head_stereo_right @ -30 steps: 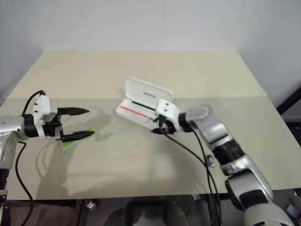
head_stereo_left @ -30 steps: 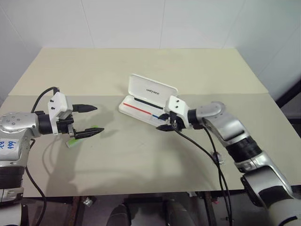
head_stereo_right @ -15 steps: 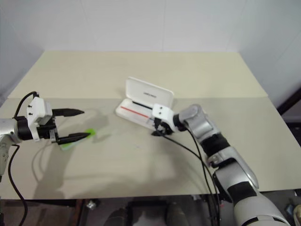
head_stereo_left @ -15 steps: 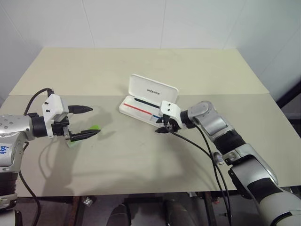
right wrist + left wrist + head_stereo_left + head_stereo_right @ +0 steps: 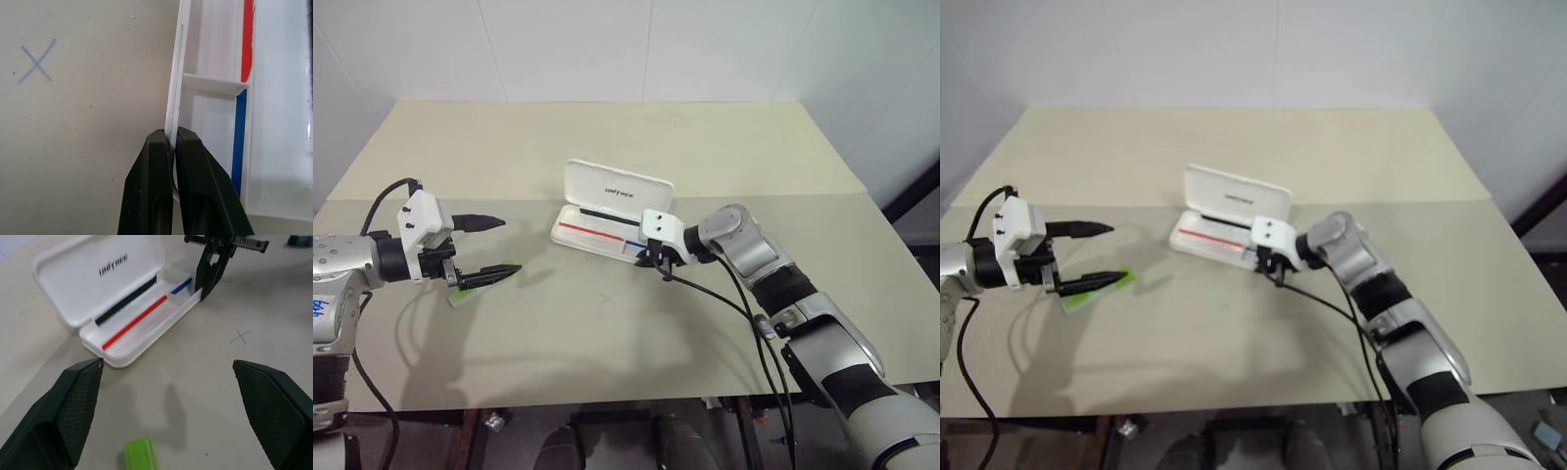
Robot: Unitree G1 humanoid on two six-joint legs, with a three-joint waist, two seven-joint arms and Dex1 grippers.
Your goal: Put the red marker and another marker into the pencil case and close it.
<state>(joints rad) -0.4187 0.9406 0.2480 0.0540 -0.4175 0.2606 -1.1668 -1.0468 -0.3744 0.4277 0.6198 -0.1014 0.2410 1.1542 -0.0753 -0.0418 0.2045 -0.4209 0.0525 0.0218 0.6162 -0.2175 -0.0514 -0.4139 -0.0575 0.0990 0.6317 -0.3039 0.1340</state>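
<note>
The pencil case [image 5: 607, 217] lies open on the table [image 5: 607, 323], its lid standing up at the far side with the "unitree" lettering facing the robot. Its long axis runs from the far left to the near right, so the tray's near-right end points at the right gripper [image 5: 657, 258]. That gripper's two black fingers [image 5: 161, 186] are pinched together on the thin front wall of the tray at this near-right end, one finger outside the wall and one inside, next to the blue part of the printed line. The red part of that line continues away from the fingers, past a small divider, toward the case's other end.

The left gripper [image 5: 489, 249] hovers over the table well to the left of the case, with its jaws spread wide and nothing between them. The lime-green marker [image 5: 468, 291] lies on the table just under and slightly behind the lower finger, its long axis roughly in line with the gripper; one blunt end shows between the fingers in the left wrist view. A small pencilled cross [image 5: 239, 336] marks the table just in front of the case, near the right gripper.
</note>
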